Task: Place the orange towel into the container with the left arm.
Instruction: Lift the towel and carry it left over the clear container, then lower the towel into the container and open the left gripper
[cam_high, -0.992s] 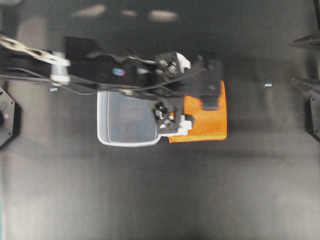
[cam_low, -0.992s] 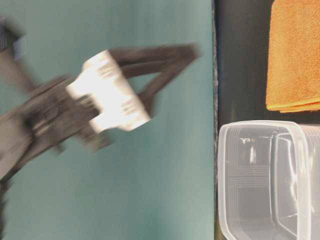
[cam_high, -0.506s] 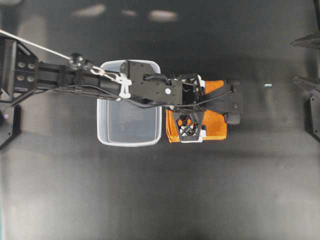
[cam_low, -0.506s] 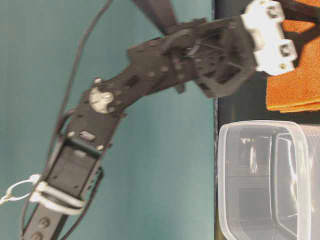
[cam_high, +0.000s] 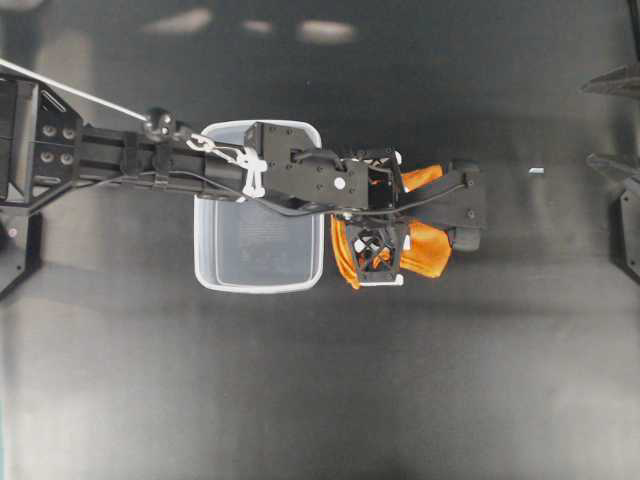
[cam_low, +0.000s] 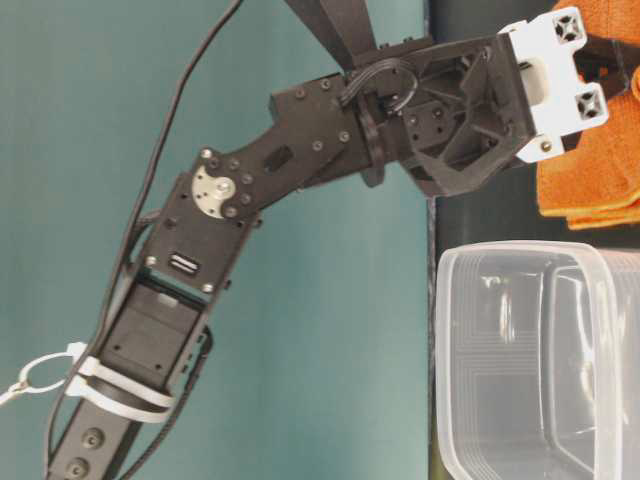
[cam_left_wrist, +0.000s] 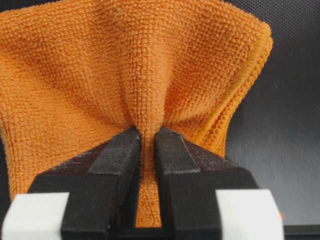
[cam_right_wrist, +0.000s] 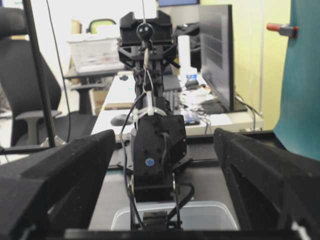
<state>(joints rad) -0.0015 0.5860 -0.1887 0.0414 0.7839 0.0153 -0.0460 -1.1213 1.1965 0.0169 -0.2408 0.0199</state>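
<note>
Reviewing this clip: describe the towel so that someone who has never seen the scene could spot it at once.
On the black table, find the clear container near the middle. The orange towel lies on the table just beside it, outside the rim, under the left gripper, whose fingers pinch a ridge of cloth. It is the only brightly coloured, soft thing in sight.

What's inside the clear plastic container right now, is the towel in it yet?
Nothing shows inside the container; its visible floor is bare. The left arm covers its far end, hiding that part. The orange towel lies outside beside it, pinched by the left gripper.
</note>
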